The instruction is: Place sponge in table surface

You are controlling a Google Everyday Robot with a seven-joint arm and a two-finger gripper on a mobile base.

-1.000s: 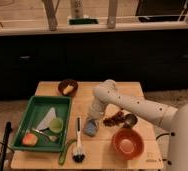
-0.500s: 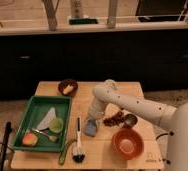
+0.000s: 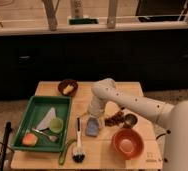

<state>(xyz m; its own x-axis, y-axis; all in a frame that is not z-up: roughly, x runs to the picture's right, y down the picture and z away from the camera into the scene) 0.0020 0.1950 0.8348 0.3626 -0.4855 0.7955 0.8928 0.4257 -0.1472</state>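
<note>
The blue-grey sponge (image 3: 92, 128) lies on the light wooden slatted table surface (image 3: 129, 95), near the middle and just right of the dish brush. My gripper (image 3: 93, 116) hangs at the end of the white arm, which reaches in from the right. It sits directly over the sponge's upper edge, touching or almost touching it. Whether the sponge rests fully on the planks I cannot tell.
A green tray (image 3: 37, 107) with several items stands at the left. A black-bristled dish brush (image 3: 78, 148) lies beside the sponge. An orange bowl (image 3: 127, 143), a small metal cup (image 3: 130, 120) and a dark cluster (image 3: 114, 120) sit to the right. A brown bowl (image 3: 68, 87) with a yellow lump stands at the back.
</note>
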